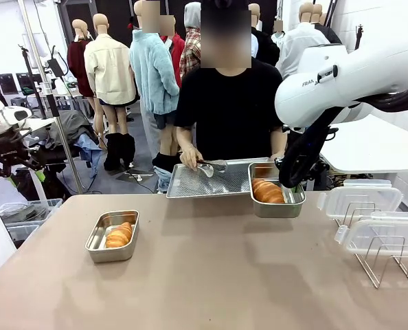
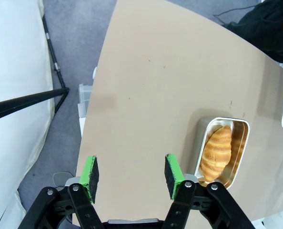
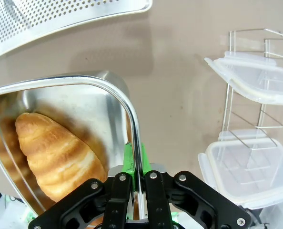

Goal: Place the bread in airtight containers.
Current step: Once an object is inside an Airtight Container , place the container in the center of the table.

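1. Step in hand, as I judge it: each roll is already in a tub, so only the lidding is left. My right gripper [image 3: 133, 160] is pinched on the wall of the right tub [image 1: 276, 205], with the rolled rim caught between the green pads. I take this as shifting that tub.
2. Right tub: held up above the far part of the desk [image 1: 211, 289], right of the middle and just beside the tray [image 1: 211, 180]. It is uncovered, and the right roll [image 3: 55, 152] lies inside.
3. Left tub [image 1: 112, 236]: near the desk's left edge, uncovered, with the left roll [image 1: 119, 235] lying lengthwise in it.
4. Left gripper [image 2: 131, 175]: spread and holding nothing, above the desk's left edge and apart from the left tub.
5. Lids [image 1: 358, 199]: two, resting on the rack [image 1: 389, 265] by the desk's right edge, well apart from the left tub.
6. Next move, in my view:
   - set the tub down and let go of the rim without tipping the tub;
   - take a lid by its thin lip;
   - seat it square and press it down.
7. Materials:
   - tubs: bright steel, rounded corners, slippery;
   - rolls: glossy, ridged, golden crust, probably easy to crush;
   - lids: clear plastic, pale rim;
   - rack: thin wire;
   - tray: flat perforated steel.
8. Person's hand [image 1: 189, 157]: holding tongs [image 1: 214, 166] over the tray.
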You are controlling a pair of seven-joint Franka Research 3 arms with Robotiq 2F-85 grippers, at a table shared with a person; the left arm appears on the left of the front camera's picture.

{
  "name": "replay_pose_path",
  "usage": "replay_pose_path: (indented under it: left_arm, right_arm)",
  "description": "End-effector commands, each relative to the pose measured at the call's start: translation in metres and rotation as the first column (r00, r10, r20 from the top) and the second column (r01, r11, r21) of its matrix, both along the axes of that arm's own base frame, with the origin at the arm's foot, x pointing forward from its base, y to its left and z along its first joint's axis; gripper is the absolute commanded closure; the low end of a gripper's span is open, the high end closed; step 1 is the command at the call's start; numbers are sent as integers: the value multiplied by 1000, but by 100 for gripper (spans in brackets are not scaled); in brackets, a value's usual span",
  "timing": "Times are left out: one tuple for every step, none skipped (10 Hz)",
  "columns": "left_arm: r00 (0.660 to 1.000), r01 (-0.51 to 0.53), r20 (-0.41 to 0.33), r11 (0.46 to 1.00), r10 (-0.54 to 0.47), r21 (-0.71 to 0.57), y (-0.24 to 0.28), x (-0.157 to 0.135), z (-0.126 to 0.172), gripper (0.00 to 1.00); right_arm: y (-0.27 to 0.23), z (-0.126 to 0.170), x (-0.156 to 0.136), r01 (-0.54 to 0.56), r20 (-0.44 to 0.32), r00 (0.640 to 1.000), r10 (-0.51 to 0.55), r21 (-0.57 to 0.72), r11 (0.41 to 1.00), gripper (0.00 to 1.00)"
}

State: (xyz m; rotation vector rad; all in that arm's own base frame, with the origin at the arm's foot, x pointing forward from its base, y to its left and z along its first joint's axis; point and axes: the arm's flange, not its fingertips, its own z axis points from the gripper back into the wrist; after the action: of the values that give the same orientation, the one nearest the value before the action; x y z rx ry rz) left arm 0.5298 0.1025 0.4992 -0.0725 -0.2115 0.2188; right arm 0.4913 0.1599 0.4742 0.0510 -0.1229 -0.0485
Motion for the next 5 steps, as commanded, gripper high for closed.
replay_pose_path:
  left_arm:
    - [1000, -10, 4, 1000, 10, 18, 0, -1, 3, 28]
    - [1000, -10, 4, 1000, 10, 18, 0, -1, 3, 28]
    - [1000, -10, 4, 1000, 10, 18, 0, -1, 3, 28]
    - [1000, -10, 4, 1000, 10, 18, 0, -1, 3, 28]
    - [1000, -10, 4, 1000, 10, 18, 0, -1, 3, 28]
  right_arm:
    - [0, -2, -1, -2, 22, 1000, 2, 2, 1000, 100]
    - [0, -2, -1, -2, 22, 1000, 2, 2, 1000, 100]
    - [0, -2, -1, -2, 22, 1000, 2, 2, 1000, 100]
    - [0, -2, -1, -2, 22, 1000, 2, 2, 1000, 100]
    - [0, -2, -1, -2, 22, 1000, 2, 2, 1000, 100]
